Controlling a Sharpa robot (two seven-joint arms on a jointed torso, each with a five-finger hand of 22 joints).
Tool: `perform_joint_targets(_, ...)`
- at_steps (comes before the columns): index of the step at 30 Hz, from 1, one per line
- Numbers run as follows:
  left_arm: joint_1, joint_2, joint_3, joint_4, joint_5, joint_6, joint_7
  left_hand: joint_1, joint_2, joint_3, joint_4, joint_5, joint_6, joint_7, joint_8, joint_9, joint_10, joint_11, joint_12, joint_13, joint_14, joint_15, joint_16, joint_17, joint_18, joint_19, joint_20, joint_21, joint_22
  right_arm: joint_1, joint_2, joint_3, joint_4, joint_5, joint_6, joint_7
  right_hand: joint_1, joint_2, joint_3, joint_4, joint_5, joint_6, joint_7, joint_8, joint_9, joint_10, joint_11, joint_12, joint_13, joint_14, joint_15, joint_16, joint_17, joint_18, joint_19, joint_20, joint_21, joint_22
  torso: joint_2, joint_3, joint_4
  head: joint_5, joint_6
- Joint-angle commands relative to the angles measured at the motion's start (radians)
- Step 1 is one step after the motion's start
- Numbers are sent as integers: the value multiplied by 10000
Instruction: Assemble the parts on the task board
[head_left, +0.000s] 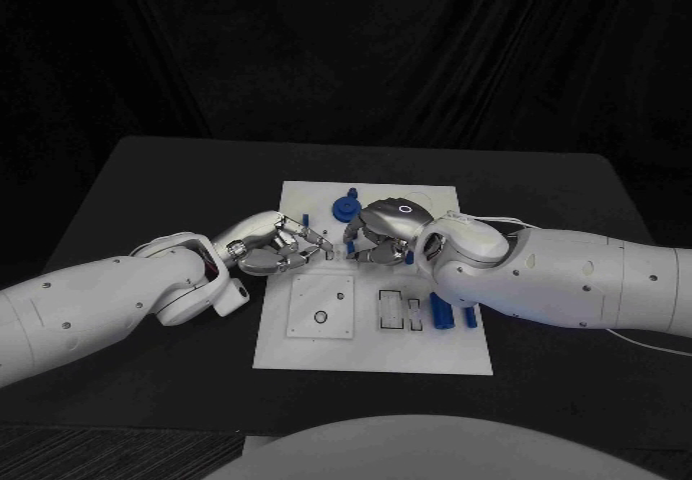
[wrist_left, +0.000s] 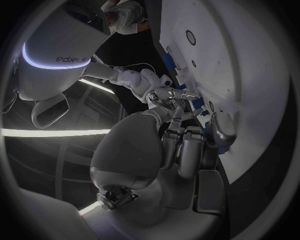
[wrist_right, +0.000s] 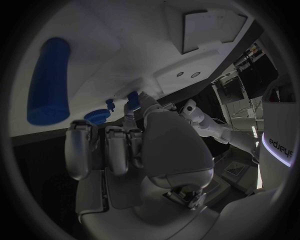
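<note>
While "edex" reads on robot body | robot hands (head_left: 329, 245) meet over task board (head_left: 289, 345)

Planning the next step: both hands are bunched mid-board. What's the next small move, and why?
Probably a slow, small lowering of the right hand to seat what its fingertips carry. In the right wrist view a small blue part sits at them, close over the task board. The left hand crowds it, so keep it gentle.

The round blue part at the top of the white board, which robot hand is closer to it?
The right hand. It sits right beside the round blue part, just below it. The left hand is farther away, over the task board's left edge.
</note>
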Motion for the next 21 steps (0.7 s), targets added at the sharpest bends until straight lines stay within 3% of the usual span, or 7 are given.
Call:
perform_joint_targets(1,-15,31,7,6,26,156,108,-51,17,55,-11,-60,50,2,4,11,1043,41,-7,2623,1019,58,26,2627,100,-62,12,-60,-9,-19,13,-13,-21,-100,206,-166,12,-8,-26,-41,-72,-98,-10,-91,-39,1065,51,25,2632,1039,84,26,2632,127,245,68,-26,2150,0,0,3,1,-2)
perform_joint_targets(9,-16,34,7,-16,26,179,100,-47,19,68,-24,-61,63,4,3,12,1043,46,-7,2623,1019,61,26,2627,102,-79,14,-69,-18,-20,10,-13,-35,-100,241,-140,-60,-65,-44,-12,-96,-681,37,-558,-403,1065,86,25,2632,1039,112,26,2632,136,228,103,-63,2140,-1,-1,6,-4,-2)
perform_joint_targets(21,-17,58,7,-70,26,240,75,-46,17,76,-36,-63,73,7,1,13,1043,50,-7,2623,1019,64,26,2627,103,-88,17,-74,-19,-20,-19,-13,-24,-100,251,-109,-105,-111,-71,5,-129,-856,63,-697,-544,1065,102,25,2632,1039,129,26,2632,136,226,113,-69,2139,-1,0,0,-18,-2)
